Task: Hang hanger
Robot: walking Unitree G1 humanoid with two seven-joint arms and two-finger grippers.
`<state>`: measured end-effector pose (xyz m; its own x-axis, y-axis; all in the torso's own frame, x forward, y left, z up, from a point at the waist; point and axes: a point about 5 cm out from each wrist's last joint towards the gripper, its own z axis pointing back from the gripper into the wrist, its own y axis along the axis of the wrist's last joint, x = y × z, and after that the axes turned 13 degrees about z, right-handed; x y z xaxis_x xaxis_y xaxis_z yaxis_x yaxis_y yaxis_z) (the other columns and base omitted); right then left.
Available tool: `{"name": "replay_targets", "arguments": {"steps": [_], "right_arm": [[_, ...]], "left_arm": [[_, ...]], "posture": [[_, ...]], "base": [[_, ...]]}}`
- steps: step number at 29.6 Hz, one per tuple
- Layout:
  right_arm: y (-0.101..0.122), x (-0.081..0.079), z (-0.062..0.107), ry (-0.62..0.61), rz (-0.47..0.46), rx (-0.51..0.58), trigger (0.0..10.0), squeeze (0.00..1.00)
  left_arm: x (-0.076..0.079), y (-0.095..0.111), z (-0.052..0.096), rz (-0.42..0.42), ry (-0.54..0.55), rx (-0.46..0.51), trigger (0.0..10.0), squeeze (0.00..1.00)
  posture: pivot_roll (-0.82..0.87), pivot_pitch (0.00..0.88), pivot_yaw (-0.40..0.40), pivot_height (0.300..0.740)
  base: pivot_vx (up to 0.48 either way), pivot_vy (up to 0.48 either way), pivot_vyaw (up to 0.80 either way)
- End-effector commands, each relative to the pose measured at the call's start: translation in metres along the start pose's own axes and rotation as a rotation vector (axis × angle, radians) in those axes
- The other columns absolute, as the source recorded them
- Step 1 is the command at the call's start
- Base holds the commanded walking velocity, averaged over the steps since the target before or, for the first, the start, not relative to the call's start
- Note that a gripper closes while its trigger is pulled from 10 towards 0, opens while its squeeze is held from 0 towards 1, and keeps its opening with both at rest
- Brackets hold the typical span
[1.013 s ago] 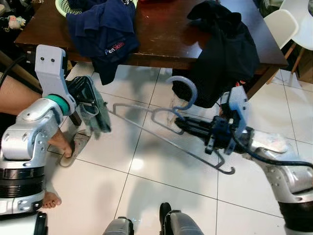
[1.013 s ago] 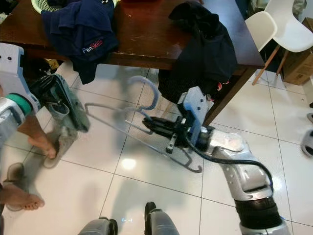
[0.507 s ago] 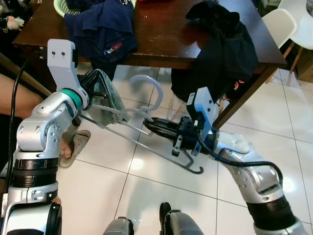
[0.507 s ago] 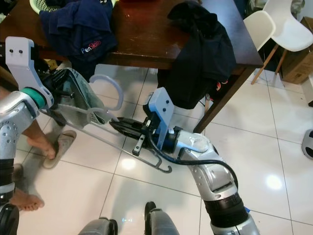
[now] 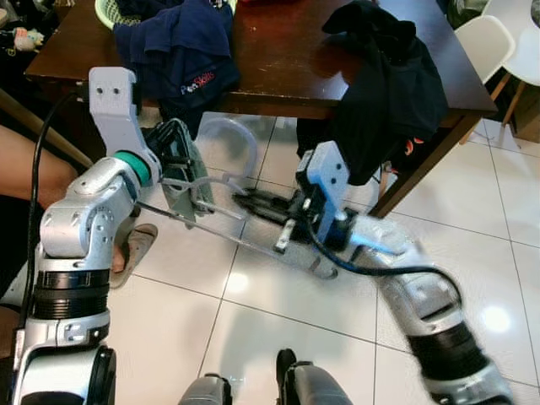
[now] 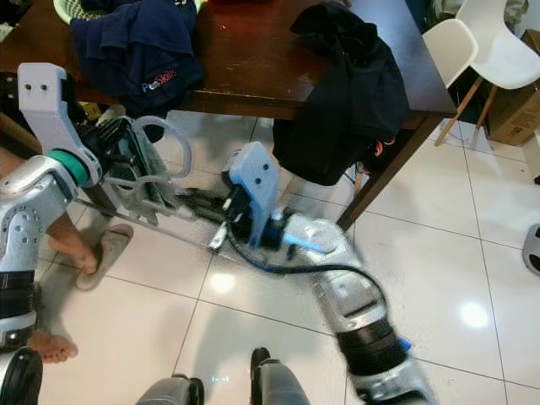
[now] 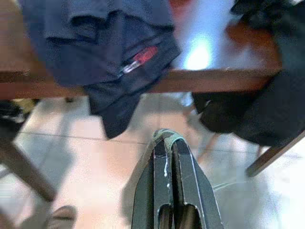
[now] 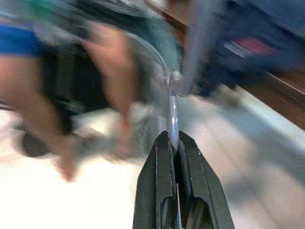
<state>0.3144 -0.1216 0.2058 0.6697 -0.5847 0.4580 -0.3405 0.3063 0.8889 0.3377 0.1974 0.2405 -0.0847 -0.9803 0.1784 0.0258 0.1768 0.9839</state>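
My right gripper [image 5: 246,201] is shut on the neck of a grey hanger [image 5: 221,232] and holds it well above the floor; the right wrist view shows the fingers [image 8: 162,167] clamped on its wire [image 8: 172,119]. The translucent hook [image 5: 229,135] rises beside my left gripper [image 5: 175,160]. That gripper is shut on a grey-green garment [image 5: 187,179], whose cloth shows at the fingertips [image 7: 167,138]. One shoulder of the hanger reaches into or against this garment; I cannot tell which. The hanger's long bar slopes down to the right.
A dark wooden table [image 5: 283,59] stands just behind, with a navy shirt [image 5: 181,51] and a black garment [image 5: 396,84] draped over its edge. A person's bare leg and sandalled foot [image 5: 135,249] are at the left. White chairs [image 5: 489,42] stand at the right.
My right arm has carried the hanger left, until its hook and shoulder meet the garment. My left gripper has come in closer to the hanger, garment still in it.
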Motion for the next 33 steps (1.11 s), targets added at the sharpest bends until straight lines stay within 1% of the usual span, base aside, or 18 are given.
{"name": "replay_targets", "arguments": {"steps": [1, 2, 3, 4, 5, 6, 8, 12, 13, 14, 15, 16, 17, 19, 20, 24, 29, 33], "right_arm": [[-0.019, 0.024, 0.018, -0.154, -0.002, -0.124, 10.0, 0.0], [-0.031, 0.034, 0.027, -0.229, -0.011, -0.207, 10.0, 0.0], [-0.031, 0.034, 0.027, -0.229, -0.011, -0.207, 10.0, 0.0], [-0.041, 0.037, 0.032, -0.258, 0.001, -0.274, 10.0, 0.0], [-0.041, 0.037, 0.032, -0.258, 0.001, -0.274, 10.0, 0.0], [-0.048, 0.037, 0.036, -0.263, 0.017, -0.314, 10.0, 0.0], [-0.053, 0.036, 0.038, -0.254, 0.032, -0.341, 10.0, 0.0], [-0.055, 0.033, 0.038, -0.243, 0.03, -0.343, 10.0, 0.0], [-0.052, 0.028, 0.035, -0.216, -0.014, -0.305, 10.0, 0.0], [-0.052, 0.028, 0.035, -0.216, -0.014, -0.305, 10.0, 0.0], [-0.044, 0.022, 0.031, -0.183, -0.072, -0.246, 10.0, 0.0], [-0.044, 0.022, 0.031, -0.183, -0.072, -0.246, 10.0, 0.0], [-0.036, 0.017, 0.03, -0.135, -0.12, -0.193, 10.0, 0.0], [-0.031, 0.014, 0.03, -0.101, -0.147, -0.161, 10.0, 0.0], [-0.03, 0.017, 0.034, -0.088, -0.138, -0.164, 10.0, 0.0], [-0.019, 0.022, 0.038, -0.081, -0.143, -0.081, 10.0, 0.0], [-0.012, 0.018, 0.034, -0.065, -0.154, -0.029, 10.0, 0.0], [-0.029, 0.005, 0.027, -0.078, -0.183, -0.065, 10.0, 0.0]], "left_arm": [[-0.005, -0.008, 0.006, -0.023, 0.065, 0.001, 10.0, 0.0], [-0.011, -0.013, 0.009, 0.065, 0.133, 0.011, 10.0, 0.0], [-0.011, -0.013, 0.009, 0.065, 0.133, 0.011, 10.0, 0.0], [-0.016, -0.011, 0.011, 0.139, 0.18, 0.044, 10.0, 0.0], [-0.016, -0.011, 0.011, 0.139, 0.18, 0.044, 10.0, 0.0], [-0.019, -0.007, 0.012, 0.196, 0.201, 0.08, 10.0, 0.0], [-0.021, -0.002, 0.014, 0.24, 0.206, 0.109, 10.0, 0.0], [-0.024, 0.006, 0.015, 0.206, 0.216, 0.149, 10.0, 0.0], [-0.025, 0.011, 0.017, 0.083, 0.241, 0.187, 10.0, 0.0], [-0.025, 0.011, 0.017, 0.083, 0.241, 0.187, 10.0, 0.0], [-0.025, 0.009, 0.019, -0.008, 0.281, 0.206, 10.0, 0.0], [-0.025, 0.009, 0.019, -0.008, 0.281, 0.206, 10.0, 0.0], [-0.027, 0.004, 0.021, -0.039, 0.334, 0.211, 10.0, 0.0], [-0.028, 0.0, 0.022, -0.042, 0.37, 0.209, 10.0, 0.0], [-0.034, -0.004, 0.02, 0.056, 0.445, 0.185, 10.0, 0.0], [-0.034, -0.01, 0.018, 0.137, 0.425, 0.126, 10.0, 0.0], [-0.028, -0.015, 0.02, 0.127, 0.375, 0.108, 10.0, 0.0], [-0.024, -0.023, 0.021, 0.114, 0.347, 0.089, 10.0, 0.0]], "posture": [[0.02, 0.161, 0.012, 0.74], [0.01, 0.165, 0.014, 0.74], [0.01, 0.165, 0.014, 0.74], [0.01, 0.166, 0.014, 0.74], [0.01, 0.166, 0.014, 0.74], [0.02, 0.167, 0.015, 0.74], [0.02, 0.168, 0.015, 0.74], [0.02, 0.169, 0.015, 0.74], [0.02, 0.17, 0.014, 0.74], [0.02, 0.17, 0.014, 0.74], [0.02, 0.174, 0.012, 0.74], [0.02, 0.174, 0.012, 0.74], [0.02, 0.176, 0.007, 0.74], [0.02, 0.177, 0.004, 0.74], [0.01, 0.178, -0.002, 0.74], [0.01, 0.178, -0.001, 0.74], [0.01, 0.174, -0.005, 0.74], [0.02, 0.17, -0.008, 0.74]], "base": [[0.0, 0.0, 0.0], [0.0, 0.0, 0.0], [0.0, 0.0, 0.0], [0.0, 0.0, 0.0], [0.0, 0.0, 0.0], [0.0, 0.0, 0.0], [0.0, 0.0, 0.0], [0.0, 0.0, 0.0], [0.0, 0.0, 0.0], [0.0, 0.0, 0.0], [0.0, 0.0, 0.0], [0.0, 0.0, 0.0], [0.0, 0.0, 0.0], [0.0, 0.0, 0.0], [0.0, 0.0, 0.0], [0.0, 0.0, 0.0], [0.0, 0.0, 0.0], [0.0, 0.0, 0.0]]}}
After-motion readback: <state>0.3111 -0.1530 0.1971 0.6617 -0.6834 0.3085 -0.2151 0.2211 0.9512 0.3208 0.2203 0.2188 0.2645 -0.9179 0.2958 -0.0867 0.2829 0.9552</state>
